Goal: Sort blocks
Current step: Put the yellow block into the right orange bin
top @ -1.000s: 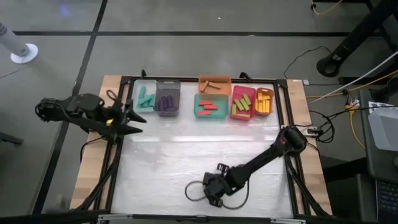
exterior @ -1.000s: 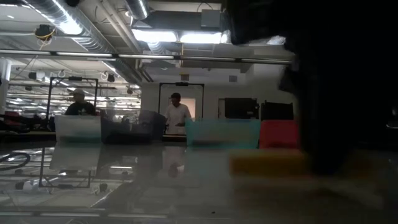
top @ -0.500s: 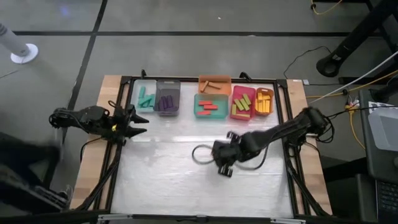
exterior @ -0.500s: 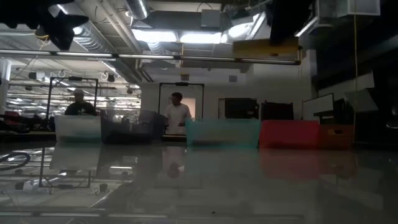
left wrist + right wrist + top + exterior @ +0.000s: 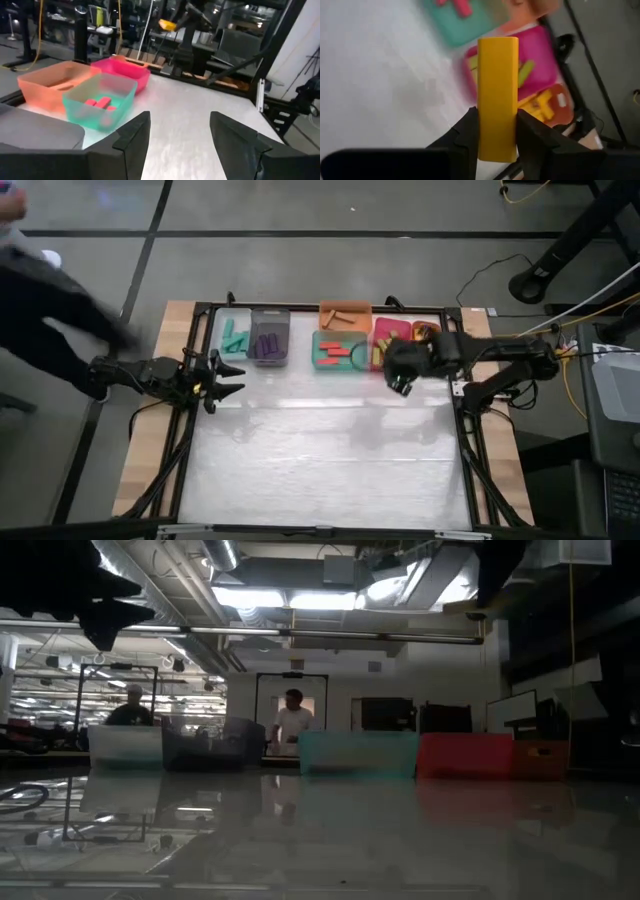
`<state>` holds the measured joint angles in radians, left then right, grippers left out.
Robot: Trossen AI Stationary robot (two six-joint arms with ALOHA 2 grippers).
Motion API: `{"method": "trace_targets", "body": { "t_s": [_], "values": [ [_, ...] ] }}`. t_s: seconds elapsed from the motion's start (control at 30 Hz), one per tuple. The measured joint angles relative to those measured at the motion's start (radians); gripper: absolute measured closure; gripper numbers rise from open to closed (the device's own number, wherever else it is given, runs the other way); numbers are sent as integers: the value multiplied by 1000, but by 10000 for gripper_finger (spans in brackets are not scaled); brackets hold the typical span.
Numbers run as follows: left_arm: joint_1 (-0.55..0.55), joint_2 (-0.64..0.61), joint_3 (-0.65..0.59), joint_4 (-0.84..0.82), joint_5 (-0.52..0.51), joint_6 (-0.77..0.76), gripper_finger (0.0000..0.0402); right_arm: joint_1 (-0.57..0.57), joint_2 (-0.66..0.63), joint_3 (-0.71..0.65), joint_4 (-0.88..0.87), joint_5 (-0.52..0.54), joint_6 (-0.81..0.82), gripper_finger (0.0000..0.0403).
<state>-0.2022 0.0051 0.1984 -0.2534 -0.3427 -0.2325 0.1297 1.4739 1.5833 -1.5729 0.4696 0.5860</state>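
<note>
Right claw (image 5: 496, 131) grips yellow block (image 5: 497, 95) near worktop's far right corner. Release over orange bin (image 5: 547, 107), probably holding yellows. Left claw (image 5: 177, 137) open, idle.

right tool (image 5: 398, 375) carried yellow block (image 5: 497, 95) from table's near edge up to pink bin (image 5: 385, 332), person (image 5: 40, 290) entered at left

One yellow block (image 5: 497, 97), a flat rectangular bar, stands lengthwise between the right gripper's fingers (image 5: 465, 137), raised over the bins. Other blocks lie sorted: teal (image 5: 233, 337), purple (image 5: 266, 346), red (image 5: 336, 350), brown (image 5: 343, 318).
</note>
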Motion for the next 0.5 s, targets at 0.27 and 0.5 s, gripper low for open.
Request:
{"method": "trace_targets", "body": {
  "t_s": [0.27, 0.5],
  "values": [
    [0, 0, 1, 0, -5, -1, 208, -259, -123, -192, 56, 10, -166, 300],
    [0, 0, 1, -59, -7, -20, 208, -505, -252, -470, 140, -40, -229, 300]
  ]
}}
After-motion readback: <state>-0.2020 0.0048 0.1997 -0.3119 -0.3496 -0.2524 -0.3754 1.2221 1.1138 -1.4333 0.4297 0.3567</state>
